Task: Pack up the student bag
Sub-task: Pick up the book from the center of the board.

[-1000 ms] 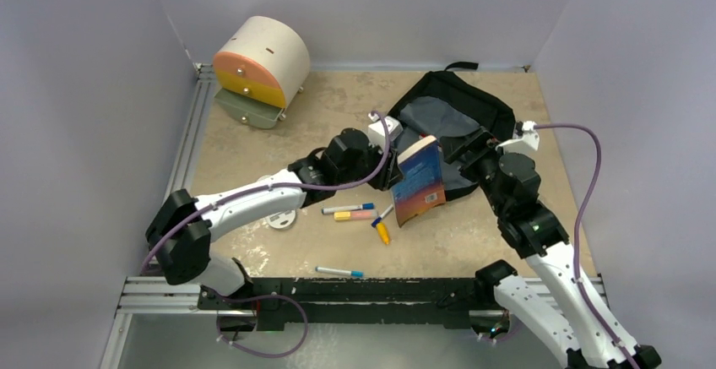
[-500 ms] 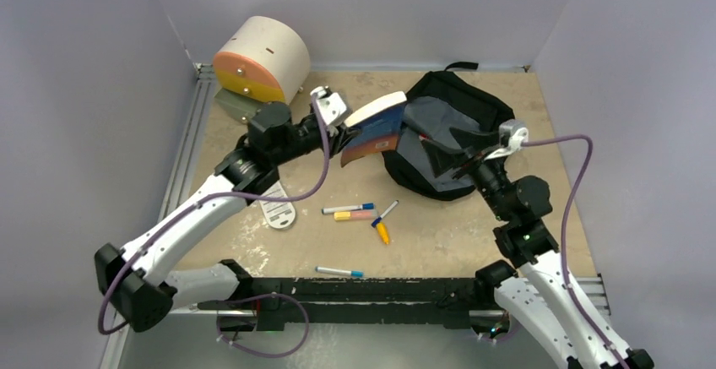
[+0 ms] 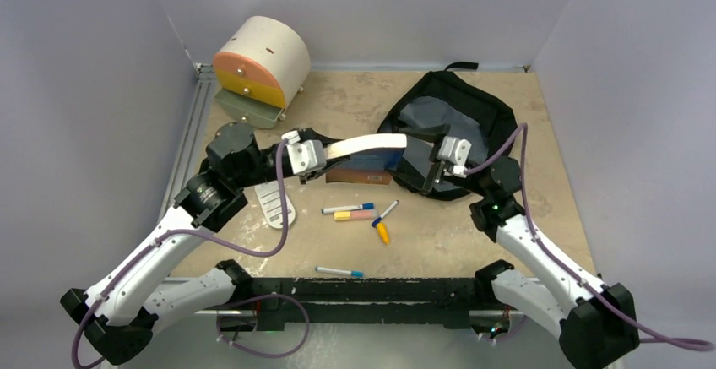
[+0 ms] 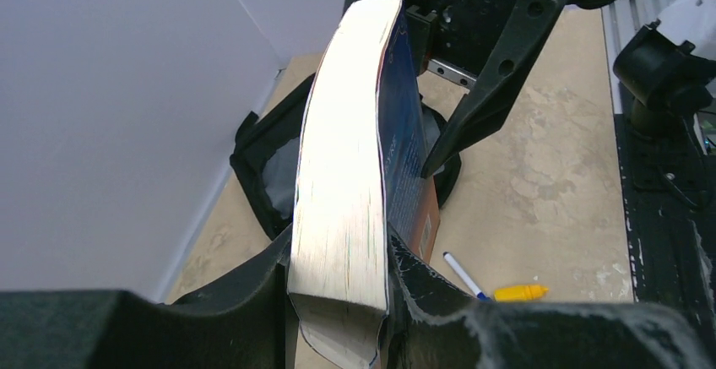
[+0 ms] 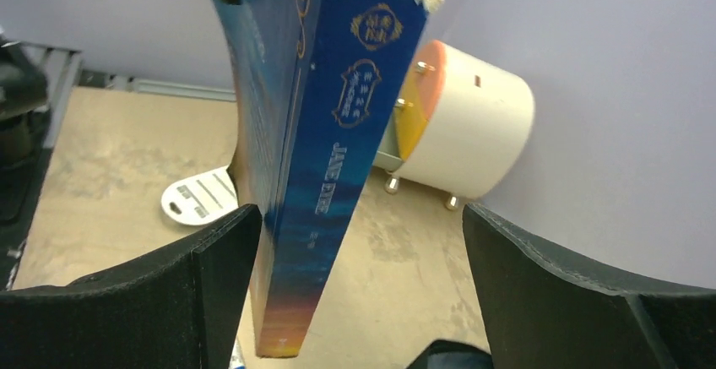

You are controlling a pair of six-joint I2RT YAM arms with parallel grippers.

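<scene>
The left tool (image 3: 314, 156) is pinching the book (image 3: 367, 144), holding it inside the spread right tool (image 3: 439, 163); the student bag (image 3: 477, 109) is lying toward the far right corner. Right should be closing squarely before left is releasing.

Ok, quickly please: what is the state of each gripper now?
Left gripper: closed, holding the book.
Right gripper: open, fingers wide apart, gripping nothing.
</scene>
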